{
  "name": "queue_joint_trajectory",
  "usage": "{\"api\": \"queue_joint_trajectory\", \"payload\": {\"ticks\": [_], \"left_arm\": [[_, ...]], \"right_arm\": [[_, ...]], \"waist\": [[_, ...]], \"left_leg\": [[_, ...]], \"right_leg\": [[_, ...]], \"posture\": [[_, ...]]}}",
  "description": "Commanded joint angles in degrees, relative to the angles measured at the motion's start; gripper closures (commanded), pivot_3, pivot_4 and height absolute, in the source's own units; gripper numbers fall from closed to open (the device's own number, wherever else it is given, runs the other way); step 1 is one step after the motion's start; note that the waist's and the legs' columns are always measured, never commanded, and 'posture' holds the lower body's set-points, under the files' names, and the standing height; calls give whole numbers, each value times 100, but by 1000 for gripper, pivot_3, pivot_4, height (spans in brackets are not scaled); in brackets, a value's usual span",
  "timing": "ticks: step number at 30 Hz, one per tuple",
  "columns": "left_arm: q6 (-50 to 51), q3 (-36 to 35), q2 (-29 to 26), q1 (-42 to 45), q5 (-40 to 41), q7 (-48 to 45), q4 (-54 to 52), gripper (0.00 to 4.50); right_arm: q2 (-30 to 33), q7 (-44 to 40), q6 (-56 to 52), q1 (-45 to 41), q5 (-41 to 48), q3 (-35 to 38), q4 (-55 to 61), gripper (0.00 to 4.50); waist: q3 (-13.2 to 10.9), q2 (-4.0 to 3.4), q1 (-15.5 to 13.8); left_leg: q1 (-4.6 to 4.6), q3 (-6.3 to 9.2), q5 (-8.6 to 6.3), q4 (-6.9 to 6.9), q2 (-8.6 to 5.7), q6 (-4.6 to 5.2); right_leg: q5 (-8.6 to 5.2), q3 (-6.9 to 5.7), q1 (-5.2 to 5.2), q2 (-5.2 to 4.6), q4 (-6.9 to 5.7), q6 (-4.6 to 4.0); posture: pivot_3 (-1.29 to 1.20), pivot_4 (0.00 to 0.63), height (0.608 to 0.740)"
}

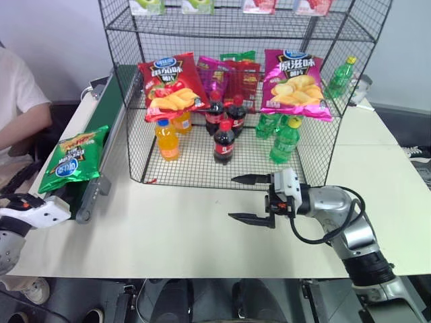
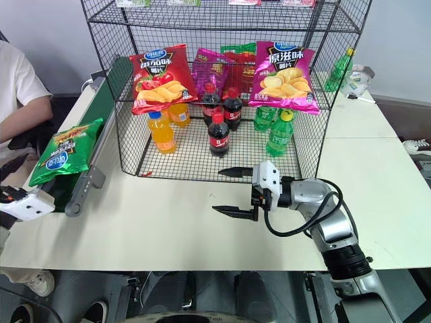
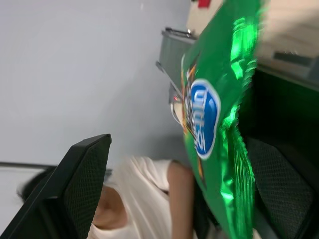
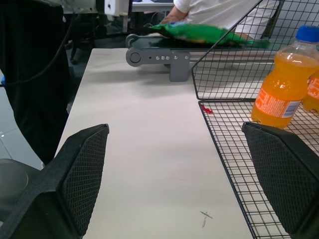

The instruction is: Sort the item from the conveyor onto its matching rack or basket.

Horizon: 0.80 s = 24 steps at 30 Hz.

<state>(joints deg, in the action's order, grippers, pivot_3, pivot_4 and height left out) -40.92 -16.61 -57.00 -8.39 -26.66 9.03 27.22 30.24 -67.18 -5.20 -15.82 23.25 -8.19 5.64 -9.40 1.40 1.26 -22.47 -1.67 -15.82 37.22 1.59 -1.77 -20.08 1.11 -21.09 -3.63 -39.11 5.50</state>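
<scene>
Both my grippers stand spread and hold nothing. The green crisp bag (image 1: 73,160) lies at the near end of the conveyor (image 1: 102,111), on the left, near my left gripper (image 1: 15,200). I think the shiny bag may slip when I pinch it, or fall off the belt's end.

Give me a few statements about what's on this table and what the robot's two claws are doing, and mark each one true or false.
1. The green crisp bag lies at the near end of the conveyor. True.
2. The right gripper is shut on a cola bottle. False: its fingers stand open and empty over the table, in front of the wire rack.
3. A red crisp bag and a magenta crisp bag hang in the rack. True.
4. The orange drink bottle stands on the conveyor. False: it stands inside the rack.
5. The left gripper is open, one finger on either side of the green bag. True.
</scene>
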Motion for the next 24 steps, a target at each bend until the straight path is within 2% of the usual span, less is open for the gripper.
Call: {"api": "queue_joint_trajectory", "payload": {"ticks": [1, 10, 21, 24], "left_arm": [[22, -355, -62, -173, 207, 24, -308, 0], [-69, -612, 109, -831, 236, -138, -962, 0], [-203, -1013, 136, -1415, 166, -56, -842, 0], [-132, -937, 178, -1444, 48, -36, -730, 0]], "right_arm": [[1, 25, 47, -44, 70, 128, 93, 34], [5, -12, 18, -224, 58, 100, -34, 34], [-49, 28, -26, -283, 78, 104, -48, 34], [-31, 22, -2, -237, 71, 101, -40, 34]], "waist": [[0, 0, -4], [0, 0, 1], [0, 0, 5], [-1, -1, 2]], "left_leg": [[0, 0, 0, 0, 0, 0], [0, 0, 0, 0, 0, 0], [0, 0, 0, 0, 0, 0], [1, 1, 0, -1, 0, 0]], "right_leg": [[0, 1, 0, 0, 0, 0], [0, 5, 0, 0, 0, 0], [0, 6, 1, -1, 1, 0], [0, 5, 0, -1, 1, 0]], "posture": [[0, 150, 739], [0, 150, 739], [0, 150, 739], [0, 150, 739]]}}
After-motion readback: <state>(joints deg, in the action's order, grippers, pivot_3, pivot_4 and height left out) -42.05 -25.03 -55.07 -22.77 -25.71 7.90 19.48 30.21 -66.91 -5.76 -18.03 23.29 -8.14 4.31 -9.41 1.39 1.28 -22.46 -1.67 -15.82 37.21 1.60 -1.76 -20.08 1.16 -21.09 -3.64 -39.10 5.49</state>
